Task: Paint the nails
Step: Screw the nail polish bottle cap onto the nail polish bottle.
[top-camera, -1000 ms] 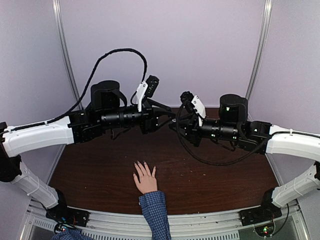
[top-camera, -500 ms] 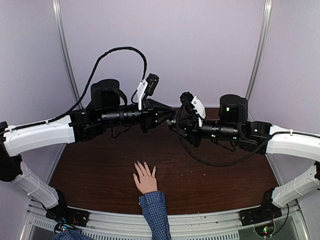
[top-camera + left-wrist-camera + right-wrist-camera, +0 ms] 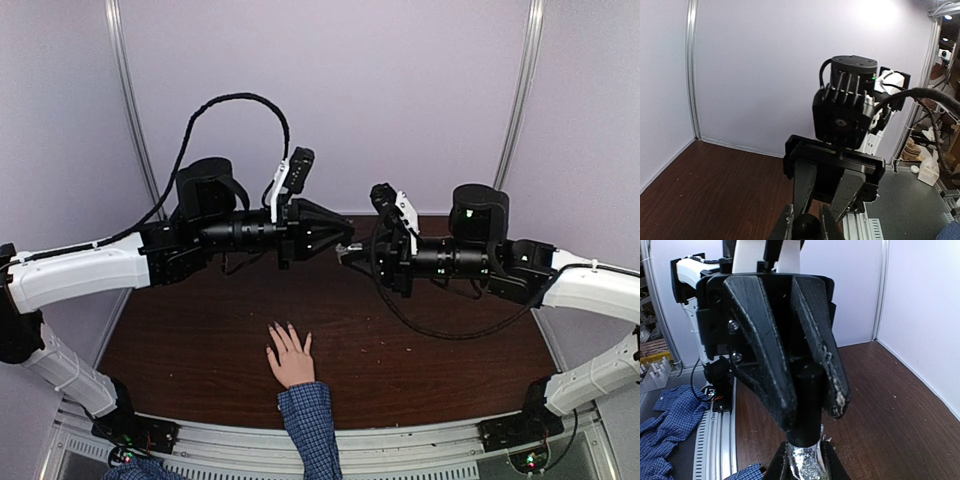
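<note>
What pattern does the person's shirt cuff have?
Blue checked shirt cuff; best in the top external view.

Dark wooden table (image 3: pixel 200 350), pale lilac walls (image 3: pixel 400 100)

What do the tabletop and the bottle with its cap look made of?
Table: dark reddish-brown wood or laminate, faint grain, slight sheen. Bottle: probably clear glass or plastic, silver glitter sparkling inside. Cap: matte black plastic, seemingly, no shine.

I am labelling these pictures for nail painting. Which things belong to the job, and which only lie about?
For the job: nails on the person's hand, polish bottle in the right hand, its cap in the left hand.
Lying about: blue checked cloth, white container beside the table.
</note>
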Motion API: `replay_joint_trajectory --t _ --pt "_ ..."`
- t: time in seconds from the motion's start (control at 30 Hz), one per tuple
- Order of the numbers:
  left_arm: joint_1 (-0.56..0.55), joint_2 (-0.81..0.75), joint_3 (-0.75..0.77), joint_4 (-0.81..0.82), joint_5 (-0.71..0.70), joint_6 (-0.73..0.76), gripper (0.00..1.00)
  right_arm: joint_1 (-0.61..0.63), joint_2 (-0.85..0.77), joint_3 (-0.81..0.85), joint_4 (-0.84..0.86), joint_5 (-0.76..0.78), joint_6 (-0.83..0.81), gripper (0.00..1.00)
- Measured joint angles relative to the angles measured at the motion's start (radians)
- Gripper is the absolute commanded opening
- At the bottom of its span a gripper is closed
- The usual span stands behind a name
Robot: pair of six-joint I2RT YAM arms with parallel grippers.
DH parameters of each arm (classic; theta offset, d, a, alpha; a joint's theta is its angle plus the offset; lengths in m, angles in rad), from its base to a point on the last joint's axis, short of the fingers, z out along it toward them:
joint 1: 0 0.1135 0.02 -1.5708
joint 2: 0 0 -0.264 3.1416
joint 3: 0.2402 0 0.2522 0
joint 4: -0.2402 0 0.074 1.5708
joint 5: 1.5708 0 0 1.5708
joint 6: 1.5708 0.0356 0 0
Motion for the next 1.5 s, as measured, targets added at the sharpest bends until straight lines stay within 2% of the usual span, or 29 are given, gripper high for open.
replay_joint_trajectory --t 0.33,0.6,0.73,0.83,0.93,1.1,1.33,1.5 --pt "0.016 0.038 0.064 -0.030 0.302 0.073 0.05 -0.030 -0.011 0.015 -0.027 -0.286 -0.007 0.00" --pt "0.020 0.076 0.129 -0.039 0.512 0.122 0.06 -0.032 -0.003 0.056 -0.054 -0.436 -0.009 0.00" --pt "0.029 0.089 0.134 -0.012 0.584 0.119 0.14 -0.032 0.019 0.083 -0.072 -0.487 -0.008 0.00" --pt "0.041 0.092 0.134 -0.011 0.603 0.111 0.28 -0.032 0.028 0.091 -0.081 -0.494 -0.016 0.00" --pt "0.061 0.089 0.117 -0.052 0.602 0.102 0.43 -0.035 0.027 0.116 -0.086 -0.475 -0.031 0.00" --pt "0.124 0.005 0.074 -0.149 0.480 0.101 0.54 -0.042 0.019 0.122 -0.088 -0.354 -0.057 0.00" --pt "0.133 -0.145 0.030 -0.195 0.227 0.113 0.54 -0.043 0.016 0.122 -0.122 -0.101 -0.050 0.00" --pt "0.130 -0.164 -0.016 -0.154 0.027 0.067 0.53 -0.043 0.026 0.122 -0.123 0.047 -0.015 0.00"
